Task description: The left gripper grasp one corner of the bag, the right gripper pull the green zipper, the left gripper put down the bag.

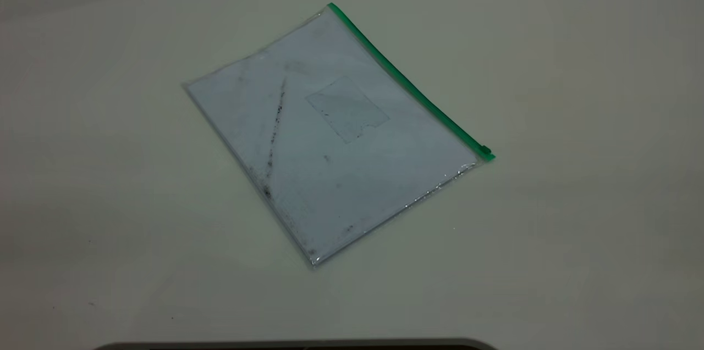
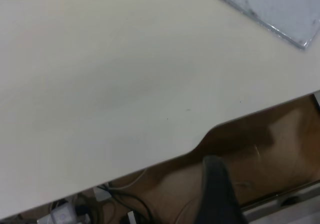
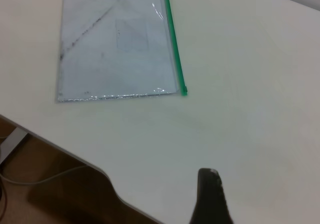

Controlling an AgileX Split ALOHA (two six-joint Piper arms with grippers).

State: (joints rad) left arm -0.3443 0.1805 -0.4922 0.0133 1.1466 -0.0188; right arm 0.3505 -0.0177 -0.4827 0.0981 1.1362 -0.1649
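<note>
Zero steps done, by my read: bag point(image 1: 330, 135) lies flat mid-tabletop point(image 1: 577, 91), untouched, neither arm in the exterior view. First step, the left corner grasp, is still pending.

Left tool point(image 2: 216, 194): only one dark finger shows in its wrist view, hanging off the tabletop edge over the floor, well apart from the bag. Can't tell whether it is spread or pressed together. Right tool point(image 3: 210, 196): same story, one dark finger tip over bare tabletop, apart from the bag, state can't tell.

Bag is rotated on the tabletop. Green zipper point(image 1: 407, 83) runs along its edge from about 12 o'clock down to 3 o'clock of the bag; slider tab point(image 1: 486, 150) sits at the 3 o'clock end.

Next move, as I judge it: left tool has to come in low to a green-strip corner point(image 1: 333, 7) and get a finger under a film lying flush, so it needs a shallow approach and a thin pinch. Slip risk looks high.

Materials: thin clear glossy plastic pouch, rectangular, crinkled glinting seam along the near edge, white sheet inside, dark diagonal smudge line point(image 1: 275, 130), faint rectangular patch at centre. Zipper is a narrow bright green plastic strip. Tabletop is matte off-white, smooth.
</note>
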